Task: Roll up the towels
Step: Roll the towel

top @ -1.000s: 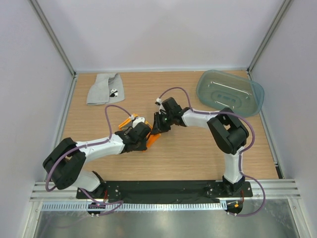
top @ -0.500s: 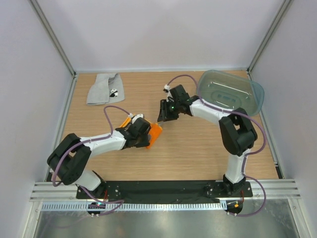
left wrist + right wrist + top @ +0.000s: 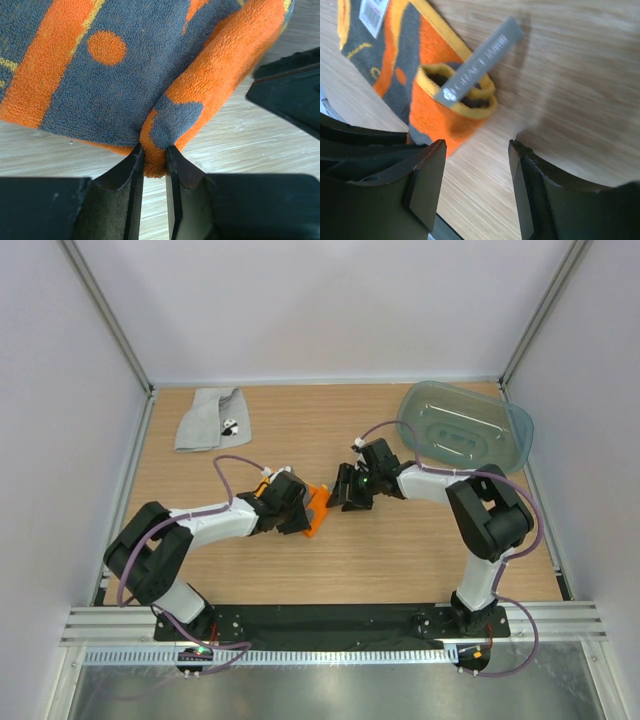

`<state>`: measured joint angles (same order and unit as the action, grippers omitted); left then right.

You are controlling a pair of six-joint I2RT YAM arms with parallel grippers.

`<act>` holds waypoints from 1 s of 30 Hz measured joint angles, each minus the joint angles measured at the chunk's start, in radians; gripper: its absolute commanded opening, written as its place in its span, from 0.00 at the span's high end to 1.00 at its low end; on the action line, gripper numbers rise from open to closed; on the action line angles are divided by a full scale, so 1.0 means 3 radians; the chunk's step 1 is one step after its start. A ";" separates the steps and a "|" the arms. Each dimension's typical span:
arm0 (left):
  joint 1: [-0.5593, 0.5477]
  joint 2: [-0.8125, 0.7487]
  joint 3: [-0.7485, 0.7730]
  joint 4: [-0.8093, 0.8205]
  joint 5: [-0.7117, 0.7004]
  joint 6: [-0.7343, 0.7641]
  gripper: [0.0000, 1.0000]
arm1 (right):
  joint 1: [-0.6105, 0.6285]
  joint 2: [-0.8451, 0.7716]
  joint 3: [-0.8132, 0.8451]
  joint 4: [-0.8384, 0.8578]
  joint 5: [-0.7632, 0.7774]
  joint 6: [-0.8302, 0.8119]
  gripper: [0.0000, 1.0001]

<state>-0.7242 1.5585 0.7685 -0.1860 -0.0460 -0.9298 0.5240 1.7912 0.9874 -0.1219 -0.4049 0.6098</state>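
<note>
Top external view: the grey towel (image 3: 208, 418) is lying well apart from the orange towel (image 3: 315, 508), which is sitting between both grippers. The left gripper (image 3: 152, 161) is pinching the orange towel's folded edge. The right gripper (image 3: 476, 147) is hovering spread just beside its rolled end.

Bright even light, soft shadows, right wrist view slightly blurred

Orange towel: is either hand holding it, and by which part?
The left hand pinches the orange towel by a fold at its edge. The right hand is open beside it, holding nothing.
</note>
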 measured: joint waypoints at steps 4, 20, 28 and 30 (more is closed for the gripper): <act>0.0000 0.0000 -0.0003 0.0008 0.0043 -0.0025 0.76 | 0.0062 0.0134 0.0025 0.0201 -0.0081 0.0172 0.39; -0.0123 -0.0126 0.0011 -0.0235 -0.0179 0.0112 0.52 | 0.0191 0.0374 0.0081 0.0502 -0.0093 0.0381 0.89; -0.0636 -0.0267 0.0453 -0.0992 -0.1040 0.0380 0.45 | 0.0193 0.0371 0.0202 0.0234 -0.0043 0.0253 0.89; -0.0765 -0.0271 0.0581 -0.1066 -0.1244 0.0510 0.43 | 0.0197 0.0371 0.0233 0.0163 -0.0034 0.0229 0.89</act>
<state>-0.9539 1.4773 0.9428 -0.5056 -0.4191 -0.7769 0.5831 1.9026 1.0573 -0.0731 -0.4152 0.6785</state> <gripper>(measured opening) 0.552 0.162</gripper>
